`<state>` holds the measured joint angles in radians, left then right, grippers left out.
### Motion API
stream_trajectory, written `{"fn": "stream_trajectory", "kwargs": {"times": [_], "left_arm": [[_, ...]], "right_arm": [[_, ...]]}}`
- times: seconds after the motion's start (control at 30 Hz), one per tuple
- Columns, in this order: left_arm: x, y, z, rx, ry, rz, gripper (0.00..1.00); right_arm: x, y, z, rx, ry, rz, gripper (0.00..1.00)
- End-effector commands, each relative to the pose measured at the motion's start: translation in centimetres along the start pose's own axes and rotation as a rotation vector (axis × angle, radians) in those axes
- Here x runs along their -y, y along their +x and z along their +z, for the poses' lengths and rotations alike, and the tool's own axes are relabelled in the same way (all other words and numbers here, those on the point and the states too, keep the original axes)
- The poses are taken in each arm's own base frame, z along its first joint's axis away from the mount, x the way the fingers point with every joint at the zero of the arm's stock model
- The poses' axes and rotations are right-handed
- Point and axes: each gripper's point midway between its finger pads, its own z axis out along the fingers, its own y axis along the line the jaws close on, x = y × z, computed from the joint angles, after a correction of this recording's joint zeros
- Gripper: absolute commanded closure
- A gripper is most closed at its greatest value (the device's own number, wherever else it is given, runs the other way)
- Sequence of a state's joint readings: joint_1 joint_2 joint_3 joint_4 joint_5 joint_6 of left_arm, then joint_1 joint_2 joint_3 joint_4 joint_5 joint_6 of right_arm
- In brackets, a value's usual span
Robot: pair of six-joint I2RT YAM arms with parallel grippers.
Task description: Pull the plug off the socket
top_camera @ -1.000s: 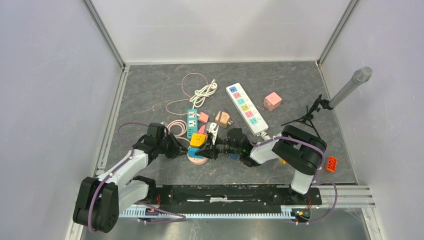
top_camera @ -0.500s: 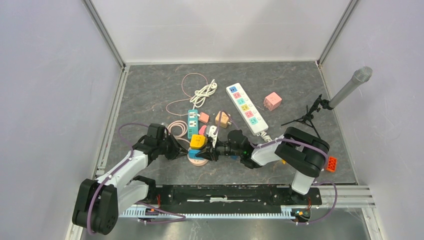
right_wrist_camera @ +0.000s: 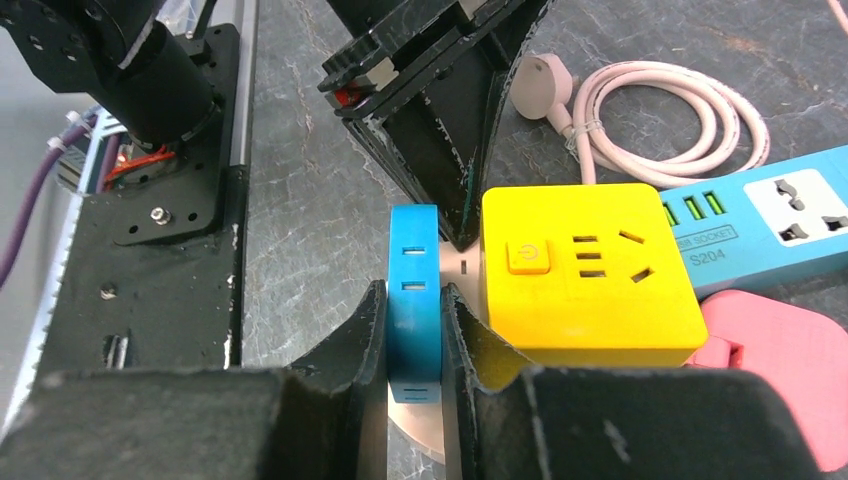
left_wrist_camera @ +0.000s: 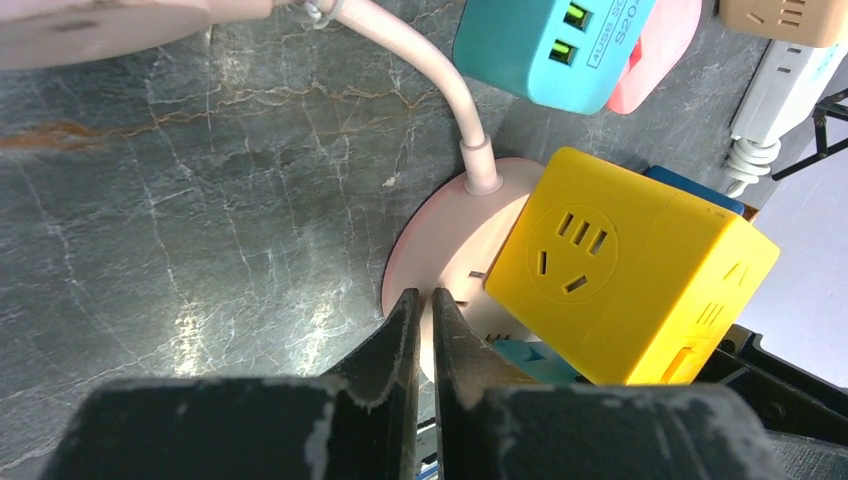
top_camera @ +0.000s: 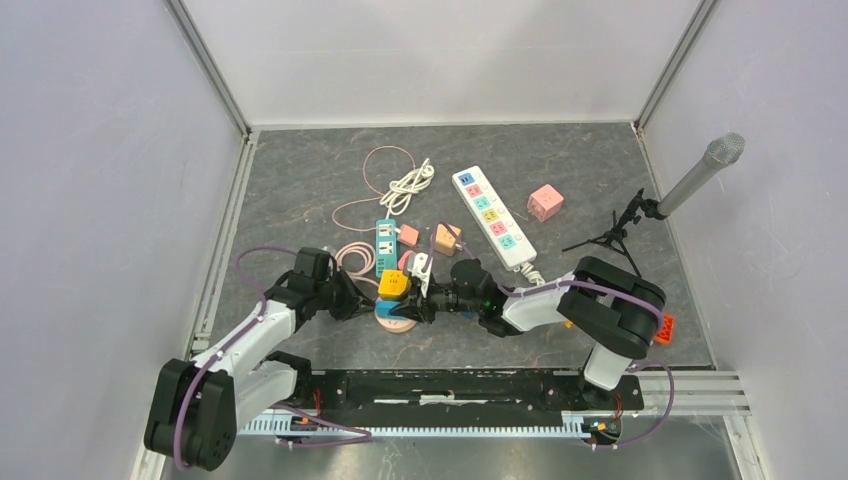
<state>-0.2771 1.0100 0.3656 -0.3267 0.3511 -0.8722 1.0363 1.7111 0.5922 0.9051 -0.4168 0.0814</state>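
I see both arms meeting over the cluster of adapters near the front middle of the bench. My right pincer is clamped on the blue plug, one finger flat against each of its broad sides. The plug stands upright on the round pink socket, just beside the yellow cube adapter, which sits on the same disc. From the right wrist view I cannot tell whether the plug's pins are fully seated or partly lifted.

My left pincer has its fingers drawn together to a hairline slit, with nothing between them. Its tips rest on the rim of the pink socket, on the side away from the right arm, close to the yellow cube's corner. The socket's pink cable leaves the disc just beside those tips and runs away across the marbled surface.

A teal power strip lies just behind the yellow cube, with a pink plug beside it. Farther back on the bench I see a white power strip, a pink cube and a bundled white cord. A microphone stand is at the right edge.
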Motion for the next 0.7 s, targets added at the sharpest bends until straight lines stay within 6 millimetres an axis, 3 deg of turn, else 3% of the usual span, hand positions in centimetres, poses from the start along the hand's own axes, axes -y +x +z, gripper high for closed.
{"fn": "stream_trajectory", "kwargs": {"times": [0.0, 0.23, 0.43, 0.67], "left_arm": [[-2.0, 1.6, 0.0, -0.051, -0.075, -0.009, 0.87], [-2.0, 1.5, 0.0, -0.048, -0.078, -0.004, 0.88], [-2.1, 1.5, 0.0, -0.049, -0.082, -0.01, 0.88], [-1.9, 1.5, 0.0, -0.05, -0.076, -0.015, 0.88]], "right_arm": [[-2.5, -7.4, 1.7, 0.205, -0.153, 0.022, 1.0], [-2.3, -6.4, 2.1, 0.155, -0.146, 0.072, 1.0], [-3.6, -7.0, 0.8, 0.223, -0.199, 0.021, 1.0], [-1.2, -5.5, 0.9, 0.149, -0.042, -0.057, 1.0]]}}
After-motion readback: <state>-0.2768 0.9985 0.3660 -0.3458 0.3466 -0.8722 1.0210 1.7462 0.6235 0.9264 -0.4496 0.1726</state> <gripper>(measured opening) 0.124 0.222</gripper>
